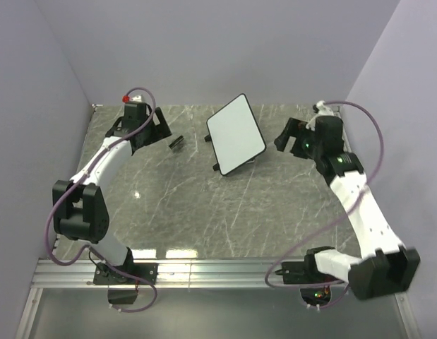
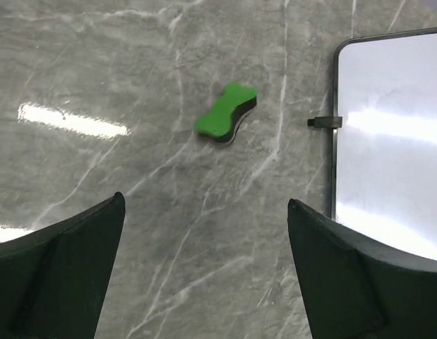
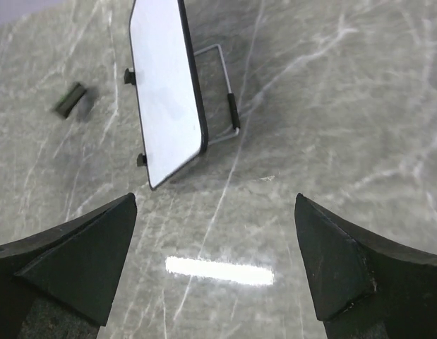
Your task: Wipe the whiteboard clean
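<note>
The whiteboard (image 1: 236, 134) stands tilted on a wire stand at the middle back of the table, and its white face shows no marks. In the left wrist view the board's edge (image 2: 394, 141) lies at the right. The green bow-tie eraser (image 2: 226, 113) stands on its narrow side on the table ahead of my left gripper (image 2: 205, 205), which is open and empty. From above, the eraser (image 1: 177, 143) sits between the left gripper (image 1: 160, 128) and the board. My right gripper (image 1: 283, 138) is open and empty to the right of the board. In its view (image 3: 216, 201) the whiteboard (image 3: 165, 92) stands ahead.
The wire stand (image 3: 225, 106) props the board from behind. Purple walls close in the grey marble table (image 1: 204, 205) on the left, back and right. A metal rail (image 1: 218, 272) runs along the near edge by the arm bases.
</note>
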Available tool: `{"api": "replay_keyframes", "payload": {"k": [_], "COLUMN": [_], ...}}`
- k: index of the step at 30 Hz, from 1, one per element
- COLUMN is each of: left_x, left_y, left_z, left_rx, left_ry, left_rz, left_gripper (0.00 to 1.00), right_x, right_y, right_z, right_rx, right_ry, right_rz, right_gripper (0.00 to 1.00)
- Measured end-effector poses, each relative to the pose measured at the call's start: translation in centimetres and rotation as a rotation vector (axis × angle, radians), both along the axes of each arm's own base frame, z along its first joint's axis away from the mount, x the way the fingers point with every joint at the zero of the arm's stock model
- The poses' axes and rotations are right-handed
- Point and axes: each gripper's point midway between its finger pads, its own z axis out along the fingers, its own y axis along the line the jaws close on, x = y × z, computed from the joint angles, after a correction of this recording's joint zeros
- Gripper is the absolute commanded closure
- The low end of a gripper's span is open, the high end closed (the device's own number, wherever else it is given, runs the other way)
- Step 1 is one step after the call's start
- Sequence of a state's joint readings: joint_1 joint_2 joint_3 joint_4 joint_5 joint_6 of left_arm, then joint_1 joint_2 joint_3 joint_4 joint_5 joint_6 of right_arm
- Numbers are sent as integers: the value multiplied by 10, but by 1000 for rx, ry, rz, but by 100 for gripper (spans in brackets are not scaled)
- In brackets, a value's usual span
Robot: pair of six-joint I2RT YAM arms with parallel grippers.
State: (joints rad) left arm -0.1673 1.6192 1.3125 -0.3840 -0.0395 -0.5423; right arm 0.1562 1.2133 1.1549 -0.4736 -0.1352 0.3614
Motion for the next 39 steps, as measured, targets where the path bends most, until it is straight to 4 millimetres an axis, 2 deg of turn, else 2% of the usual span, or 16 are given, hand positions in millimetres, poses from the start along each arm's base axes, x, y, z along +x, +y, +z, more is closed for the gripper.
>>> {"api": "replay_keyframes", "payload": {"k": [2,6,9,11,13,16,20,22,25,27,30,33,39], "left_x": [-5,-20,-40,-52,-62,-75,-95,-107,-124,-133,-145,-150,-140], "left_y": [4,3,-13,-31,-51,-68,-66,-63,-56,-54,-50,-49,-49], "left_z": [1,-13,-18,-13,5,42,104,137,177,196,210,210,206], "left_rx": [10,33,73,91,82,42,-28,-67,-116,-140,-159,-155,-97], "left_ry": [4,71,126,140,128,75,-46,-116,-201,-244,-271,-264,-254], "left_rz": [17,45,27,-5,-41,-66,-69,-72,-74,-79,-90,-95,-115], "left_gripper": [1,1,1,1,1,1,1,1,1,1,1,1,0], "right_x": [-23,-60,-81,-96,-112,-133,-160,-167,-173,-176,-181,-184,-184], "right_y": [-9,-16,-15,-13,-11,-6,-4,-4,-2,-1,0,0,0], "right_z": [9,9,5,5,11,38,70,76,75,69,56,50,46], "right_rx": [1,10,34,65,97,164,227,240,255,263,267,265,252], "right_ry": [-38,-54,-44,-53,-76,-171,-306,-333,-334,-319,-286,-261,-246], "right_rz": [-35,-68,-69,-63,-48,-15,13,19,30,35,39,39,33], "right_gripper": [0,0,0,0,0,0,0,0,0,0,0,0,0]}}
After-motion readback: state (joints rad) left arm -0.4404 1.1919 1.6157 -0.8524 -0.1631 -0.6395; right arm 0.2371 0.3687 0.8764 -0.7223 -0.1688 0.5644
